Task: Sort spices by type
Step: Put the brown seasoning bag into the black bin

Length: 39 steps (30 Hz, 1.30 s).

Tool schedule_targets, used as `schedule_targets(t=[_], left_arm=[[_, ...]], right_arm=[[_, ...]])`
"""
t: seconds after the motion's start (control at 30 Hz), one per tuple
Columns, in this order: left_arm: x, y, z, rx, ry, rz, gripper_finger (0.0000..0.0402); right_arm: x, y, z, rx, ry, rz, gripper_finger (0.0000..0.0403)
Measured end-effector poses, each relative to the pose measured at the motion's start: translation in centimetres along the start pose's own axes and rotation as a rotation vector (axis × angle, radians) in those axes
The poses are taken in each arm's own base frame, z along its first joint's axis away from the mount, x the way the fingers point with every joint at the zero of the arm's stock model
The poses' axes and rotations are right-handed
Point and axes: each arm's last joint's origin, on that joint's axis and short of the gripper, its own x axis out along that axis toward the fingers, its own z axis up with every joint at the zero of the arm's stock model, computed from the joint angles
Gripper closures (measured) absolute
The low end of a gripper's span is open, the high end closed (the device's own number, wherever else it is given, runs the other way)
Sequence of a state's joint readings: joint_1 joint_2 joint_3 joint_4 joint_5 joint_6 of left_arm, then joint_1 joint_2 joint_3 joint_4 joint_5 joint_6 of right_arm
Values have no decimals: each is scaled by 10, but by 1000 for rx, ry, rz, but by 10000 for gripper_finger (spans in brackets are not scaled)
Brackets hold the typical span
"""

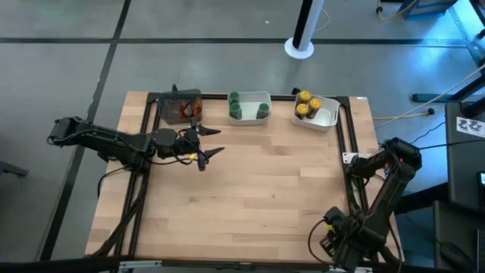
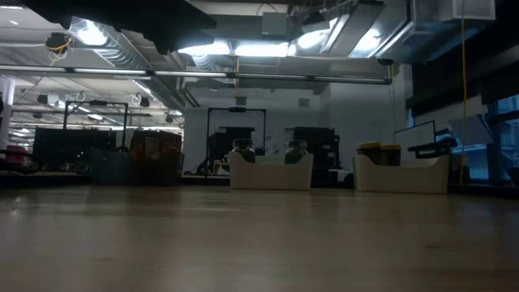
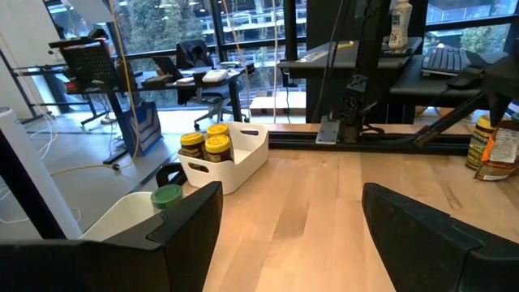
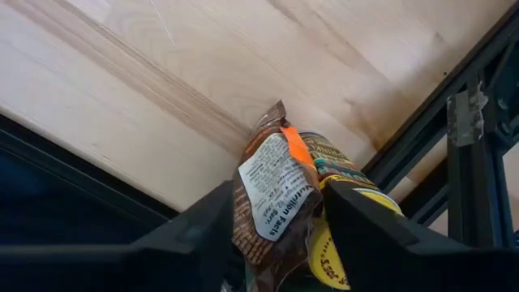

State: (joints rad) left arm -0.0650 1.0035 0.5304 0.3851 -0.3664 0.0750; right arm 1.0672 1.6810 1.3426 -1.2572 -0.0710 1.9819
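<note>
While the left arm reaches across the table [image 1: 250,197], the left gripper [image 1: 216,141] hovers just in front of the middle white tray [image 1: 250,94], a little to its left. Its two fingers are spread wide and nothing is between them.

The middle white tray stands at the far edge of the table and holds three green-lidded jars [image 1: 236,111], small, round and upright. Just to the right of it is a second white tray [image 1: 327,120], turned a little, with yellow-lidded jars [image 1: 305,98] packed close together; the left wrist view shows dark labels on them. Just to the left of the middle white tray is a dark tray [image 1: 163,106] with reddish-brown spices [image 1: 186,108] inside; their exact form I cannot tell.

Far to the right of the middle white tray, at the table's right edge, is the right gripper [image 4: 280,199]. Between its fingers sit a brown packet [image 4: 268,186] with an orange stripe and a white printed label, and beside it a yellow-marked jar [image 4: 332,251]. The fingers are close on both sides, but I cannot tell if they already press.
</note>
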Motion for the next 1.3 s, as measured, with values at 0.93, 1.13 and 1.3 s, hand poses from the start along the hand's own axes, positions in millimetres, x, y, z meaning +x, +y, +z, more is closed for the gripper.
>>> schedule_targets(t=[0.93, 1.13, 1.3], left_arm=[[0, -1, 0, 1, 4, -4, 121], [-2, -6, 0, 3, 6, -30, 121], [-3, -10, 0, 4, 4, -47, 121]], right_arm=[[-8, 11, 32, -222, -54, 14, 400], [-21, 19, 72, -330, -168, -5, 401], [-32, 23, 109, -399, -246, -27, 401]])
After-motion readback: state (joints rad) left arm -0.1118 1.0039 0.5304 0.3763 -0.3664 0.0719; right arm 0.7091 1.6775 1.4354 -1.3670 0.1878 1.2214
